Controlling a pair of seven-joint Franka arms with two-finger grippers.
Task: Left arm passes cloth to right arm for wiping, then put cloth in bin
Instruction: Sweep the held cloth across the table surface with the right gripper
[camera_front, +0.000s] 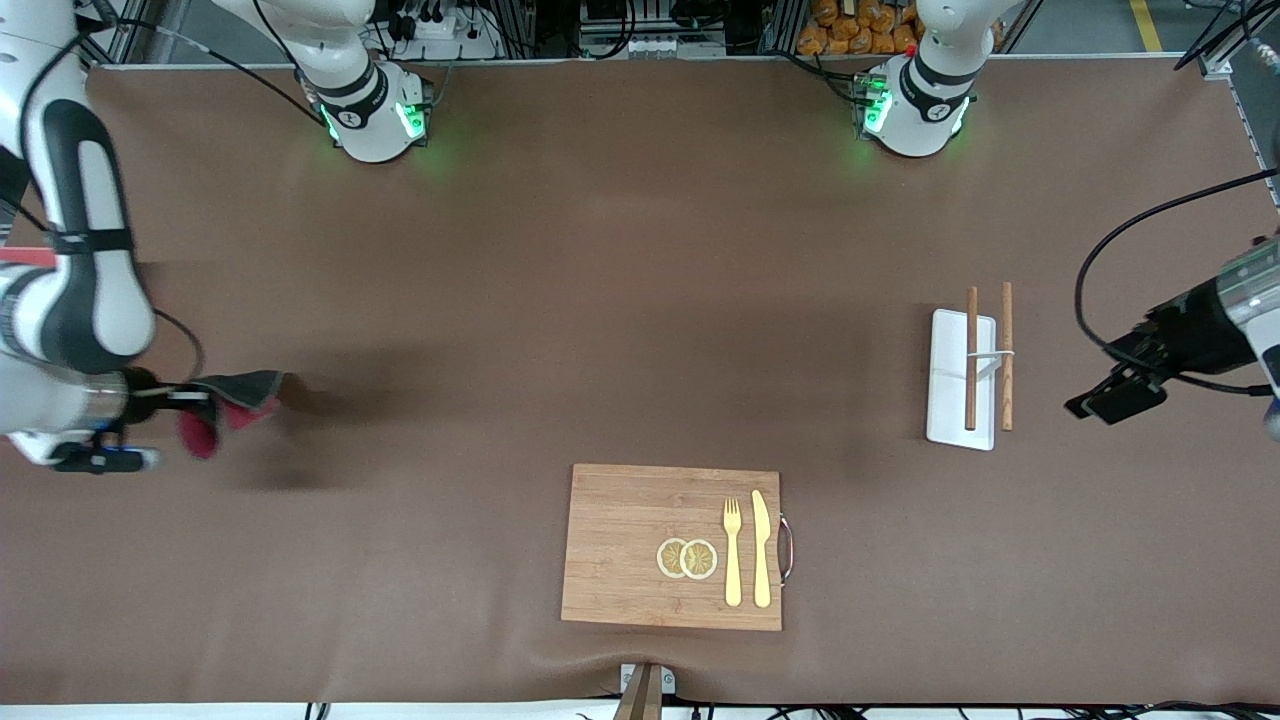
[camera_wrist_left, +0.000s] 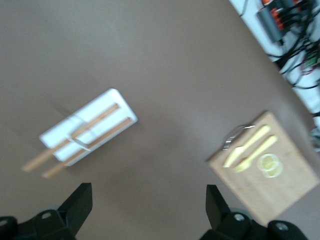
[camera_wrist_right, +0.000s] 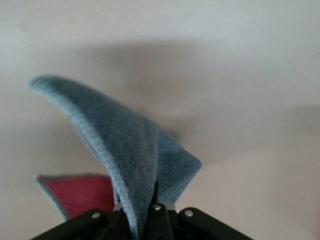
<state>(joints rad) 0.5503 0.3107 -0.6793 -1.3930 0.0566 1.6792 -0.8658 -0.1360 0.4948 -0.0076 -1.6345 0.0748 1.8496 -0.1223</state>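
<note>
The cloth (camera_front: 240, 392), charcoal grey on one face and crimson on the other, hangs folded from my right gripper (camera_front: 190, 402) above the bare table near the right arm's end. My right gripper is shut on it. In the right wrist view the cloth (camera_wrist_right: 130, 145) rises from between the closed fingers of my right gripper (camera_wrist_right: 145, 212), with its red face showing beside them. My left gripper (camera_front: 1100, 400) is open and empty in the air at the left arm's end, beside the white tray. In the left wrist view my left gripper (camera_wrist_left: 147, 205) has its fingers wide apart over bare table. The bin is mostly hidden behind the right arm, at the left edge of the front view.
A white tray (camera_front: 945, 385) with two wooden sticks lies toward the left arm's end and also shows in the left wrist view (camera_wrist_left: 95, 120). A wooden cutting board (camera_front: 620, 545) with a fork, a knife and two lemon slices lies near the front camera.
</note>
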